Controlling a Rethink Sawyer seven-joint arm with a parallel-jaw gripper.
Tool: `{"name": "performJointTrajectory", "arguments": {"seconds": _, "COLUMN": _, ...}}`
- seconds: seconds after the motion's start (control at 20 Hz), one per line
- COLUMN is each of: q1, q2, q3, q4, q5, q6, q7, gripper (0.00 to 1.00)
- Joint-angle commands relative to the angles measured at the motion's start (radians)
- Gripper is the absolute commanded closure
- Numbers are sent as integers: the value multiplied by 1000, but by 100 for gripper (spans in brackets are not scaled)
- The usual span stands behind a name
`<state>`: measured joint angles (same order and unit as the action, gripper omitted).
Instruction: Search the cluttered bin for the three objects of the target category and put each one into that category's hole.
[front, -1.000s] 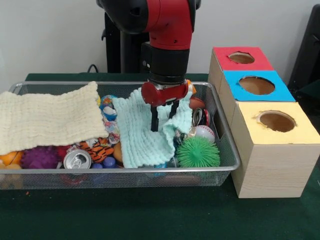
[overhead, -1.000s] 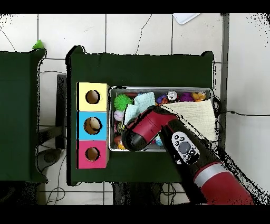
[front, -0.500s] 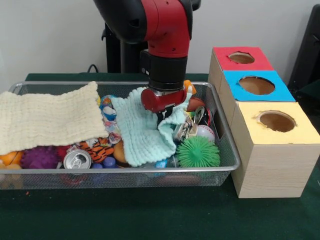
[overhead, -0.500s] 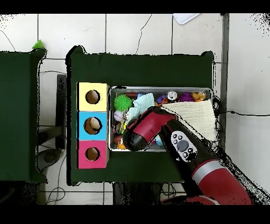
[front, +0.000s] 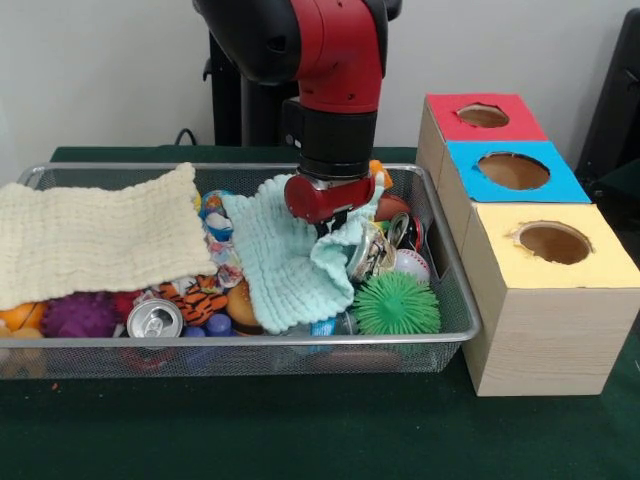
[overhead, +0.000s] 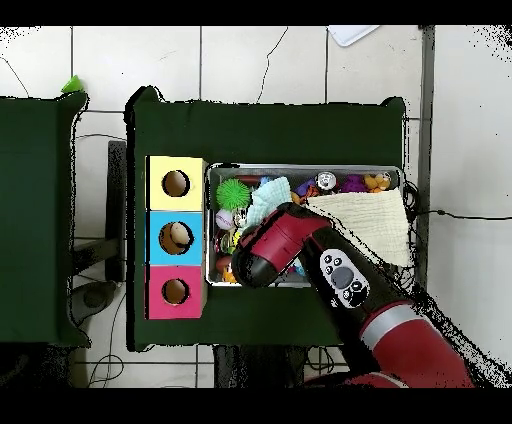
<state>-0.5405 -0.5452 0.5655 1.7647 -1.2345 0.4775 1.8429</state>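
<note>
The end effector (front: 335, 228) is sunk into the folds of a mint-green cloth (front: 285, 262) near the middle of the wire mesh bin (front: 455, 300); the cloth bunches up round it, so I cannot tell how far its fingers are spread or whether they grip anything. Seen from above, the red and black arm (overhead: 300, 245) covers that part of the bin.

Just right of the bunched cloth lies a crushed silvery can (front: 372, 255), touching the folds. Beside it is a white ball with red stitching (front: 410, 265), and nearer the front rim a green spiky ball (front: 396, 304). A dark red rounded thing (front: 394, 207) shows behind them, partly hidden.

A cream knitted cloth (front: 95, 238) drapes over the left half of the bin and its left rim, hiding what is under it. Below its edge lie an upright silver can (front: 155, 319), a tiger-striped toy (front: 195, 297), a purple spiky ball (front: 80, 315) and an orange ball (front: 18, 316).

To the right of the bin, on the dark green counter (front: 300, 430), stands a wooden box with three holes: a red-topped hole (front: 483, 116) farthest, a blue-topped hole (front: 513, 171) in the middle and a yellow-topped hole (front: 553, 243) nearest. From overhead, something pale lies in the blue one.

No readable writing shows on any item.
</note>
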Motion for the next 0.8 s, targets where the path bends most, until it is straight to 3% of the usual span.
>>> {"name": "performJointTrajectory", "arguments": {"seconds": 0.05, "q1": -57, "q2": -51, "q3": -5, "q4": 81, "q5": 23, "q6": 51, "q7": -281, "gripper": 100}}
{"name": "performJointTrajectory", "arguments": {"seconds": 0.35, "q1": -163, "q2": -143, "q3": 55, "q4": 136, "q5": 97, "q6": 101, "q7": -463, "gripper": 100}}
{"name": "performJointTrajectory", "arguments": {"seconds": 0.8, "q1": -189, "q2": -202, "q3": 95, "q4": 142, "q5": 120, "q6": 127, "q7": -527, "gripper": 100}}
